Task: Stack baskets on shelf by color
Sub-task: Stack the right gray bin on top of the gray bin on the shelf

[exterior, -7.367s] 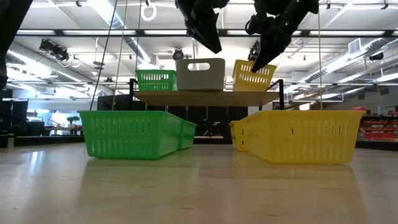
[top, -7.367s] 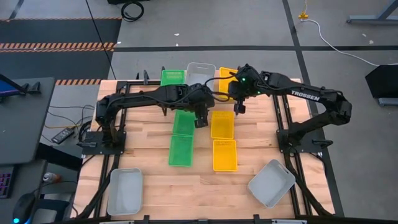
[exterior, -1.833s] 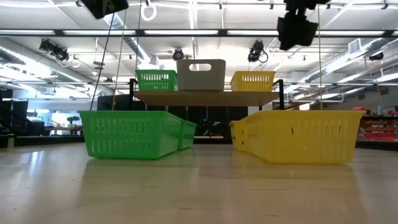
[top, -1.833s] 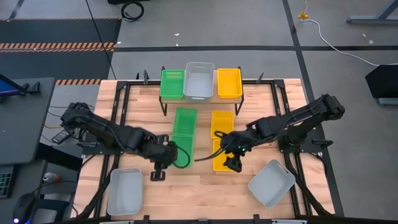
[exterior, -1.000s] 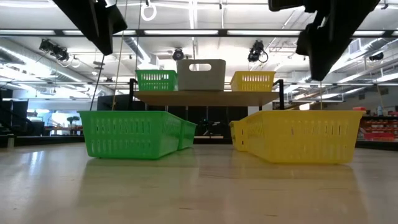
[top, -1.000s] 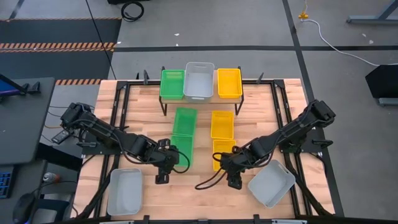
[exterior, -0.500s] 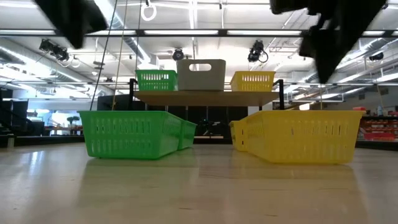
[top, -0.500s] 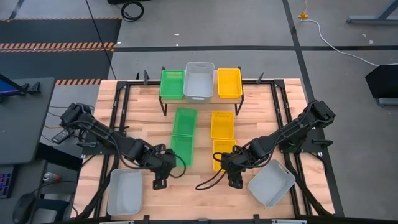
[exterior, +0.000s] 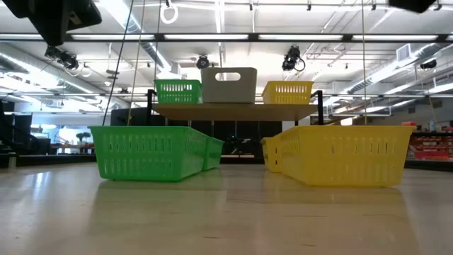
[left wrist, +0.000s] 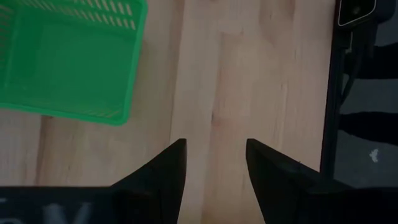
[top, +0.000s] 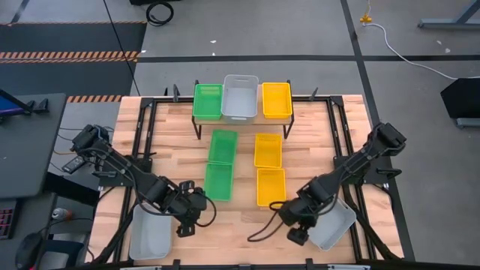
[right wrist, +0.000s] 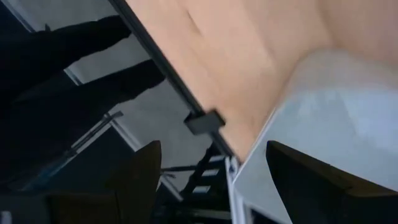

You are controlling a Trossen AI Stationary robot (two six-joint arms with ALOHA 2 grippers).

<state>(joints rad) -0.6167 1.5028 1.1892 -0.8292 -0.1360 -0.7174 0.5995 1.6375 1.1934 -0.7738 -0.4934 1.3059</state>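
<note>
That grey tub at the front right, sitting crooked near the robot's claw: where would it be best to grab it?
Probably by the thin rim of one wall, from straight above. The grey tub lies open side up and turned at an angle, with nothing in it to hold. The right claw, open, hovers at its near left corner, so one finger could drop inside that wall and one outside, turned to match the tub's slant.

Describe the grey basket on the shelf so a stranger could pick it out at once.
At the table's far edge stands the shelf with three baskets in a row. The grey basket is the middle one, between green and yellow, and the largest of the three.
</note>
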